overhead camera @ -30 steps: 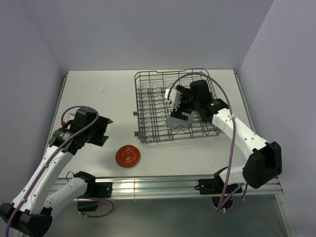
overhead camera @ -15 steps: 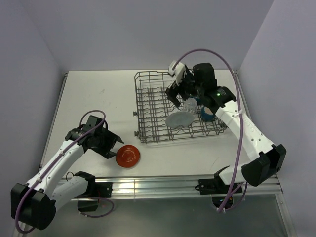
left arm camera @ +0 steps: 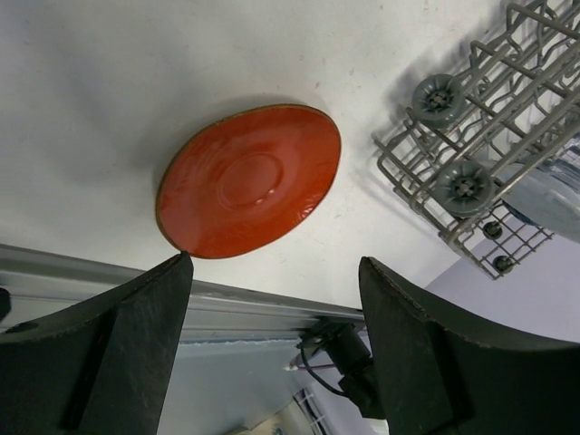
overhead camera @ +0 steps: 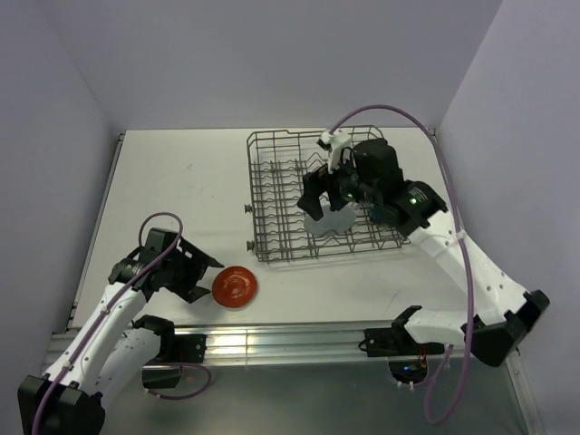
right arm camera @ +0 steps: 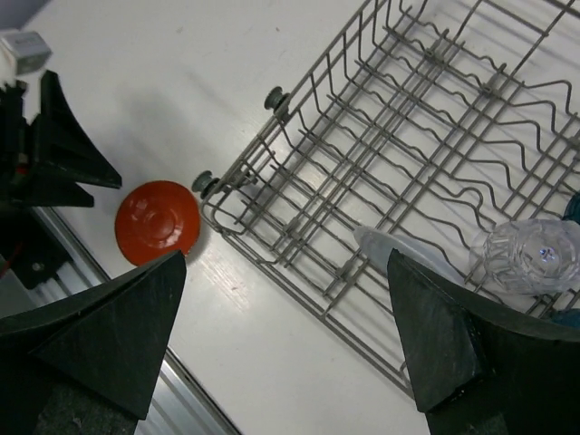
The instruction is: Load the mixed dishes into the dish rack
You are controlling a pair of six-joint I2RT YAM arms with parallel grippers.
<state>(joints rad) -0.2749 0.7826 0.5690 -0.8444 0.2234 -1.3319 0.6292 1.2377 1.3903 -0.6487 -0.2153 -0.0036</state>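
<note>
From above, the large grey-brown wire dish rack (overhead camera: 272, 186) sits on the white table (overhead camera: 172, 181). The round red-orange plate (overhead camera: 235, 286) lies flat on the table near the rack's front left corner, outside it. The left gripper (overhead camera: 205, 278) is just left of that plate, jaws spread and empty. The right gripper (overhead camera: 314, 196) hangs over the rack's middle, above a pale blue-grey plate (overhead camera: 332, 223) resting among the tines.

On the left wrist camera, the dark fingers (left arm camera: 136, 344) stand wide apart, the red-orange plate beyond their tips and two small rack wheels (left arm camera: 438, 93) off to its right.

On the right wrist camera, the jaws are fully spread with nothing between them. A clear glass tumbler (right arm camera: 530, 256) and the pale plate sit inside the rack.
</note>
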